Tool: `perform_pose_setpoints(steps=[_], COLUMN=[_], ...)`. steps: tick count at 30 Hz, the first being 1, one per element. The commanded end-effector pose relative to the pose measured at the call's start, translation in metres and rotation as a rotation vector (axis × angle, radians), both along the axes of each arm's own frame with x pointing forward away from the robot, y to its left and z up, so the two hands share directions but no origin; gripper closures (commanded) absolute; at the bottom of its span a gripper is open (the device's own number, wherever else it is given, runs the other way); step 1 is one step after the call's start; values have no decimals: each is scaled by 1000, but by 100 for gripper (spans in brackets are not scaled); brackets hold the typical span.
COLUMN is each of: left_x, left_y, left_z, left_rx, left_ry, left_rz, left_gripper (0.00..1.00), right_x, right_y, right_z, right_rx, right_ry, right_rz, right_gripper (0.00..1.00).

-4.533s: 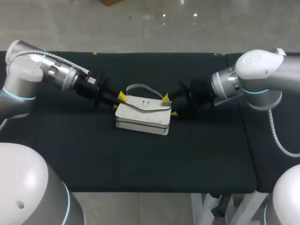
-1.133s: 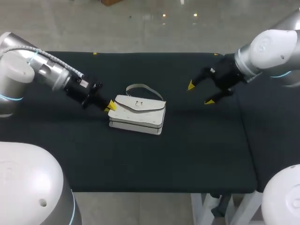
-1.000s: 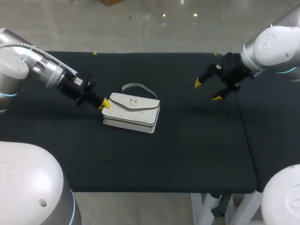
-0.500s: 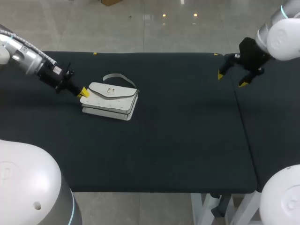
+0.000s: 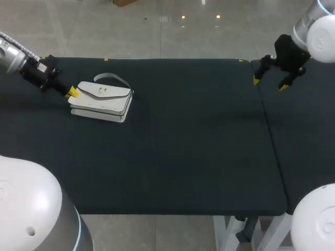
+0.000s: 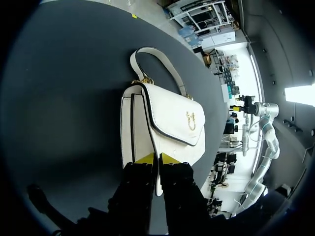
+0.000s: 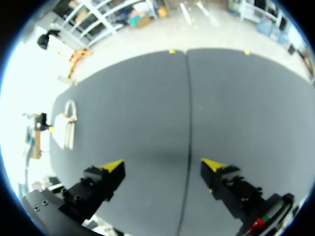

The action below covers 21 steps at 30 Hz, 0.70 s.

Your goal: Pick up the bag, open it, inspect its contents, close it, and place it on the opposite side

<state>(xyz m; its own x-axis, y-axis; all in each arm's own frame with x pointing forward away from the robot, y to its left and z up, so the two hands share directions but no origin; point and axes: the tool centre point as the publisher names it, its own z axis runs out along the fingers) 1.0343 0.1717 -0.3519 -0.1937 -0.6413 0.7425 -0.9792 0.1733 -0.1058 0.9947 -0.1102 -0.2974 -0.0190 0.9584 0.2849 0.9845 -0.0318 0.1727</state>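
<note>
The left tool [image 6: 157,158] pinches narrowly on one end of the white handbag [image 5: 101,99], which sits near the worktop's [image 5: 199,146] left edge. So thin a hold may slip, or drag it over that edge. The right tool [image 5: 269,82] gapes wide, well apart.

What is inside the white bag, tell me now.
Nothing inside shows. The bag lies on the table with its flap closed over the opening, so any contents are covered. The left end effector grips the bag's end.
</note>
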Motion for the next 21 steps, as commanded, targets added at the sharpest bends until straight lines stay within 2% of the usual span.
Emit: perform_pose_setpoints(steps=[1,9,17,21], left_x=[21,49,66,74], left_y=[19,57,91,104], left_z=[-6,-7,-8,-9], left_rx=[-16,-6,-22,-18], left_ry=[34,19,4,4], left_rz=[-24,35,82,95], left_gripper=[100,100,100,100], right_x=[0,0,0,-3], right_y=[1,1,1,-3], right_z=[0,0,0,6], right_rx=[-3,-3,-3,-47], right_ry=[2,2,2,-90], right_rz=[-1,-1,-1,-7], right_gripper=[0,0,0,0])
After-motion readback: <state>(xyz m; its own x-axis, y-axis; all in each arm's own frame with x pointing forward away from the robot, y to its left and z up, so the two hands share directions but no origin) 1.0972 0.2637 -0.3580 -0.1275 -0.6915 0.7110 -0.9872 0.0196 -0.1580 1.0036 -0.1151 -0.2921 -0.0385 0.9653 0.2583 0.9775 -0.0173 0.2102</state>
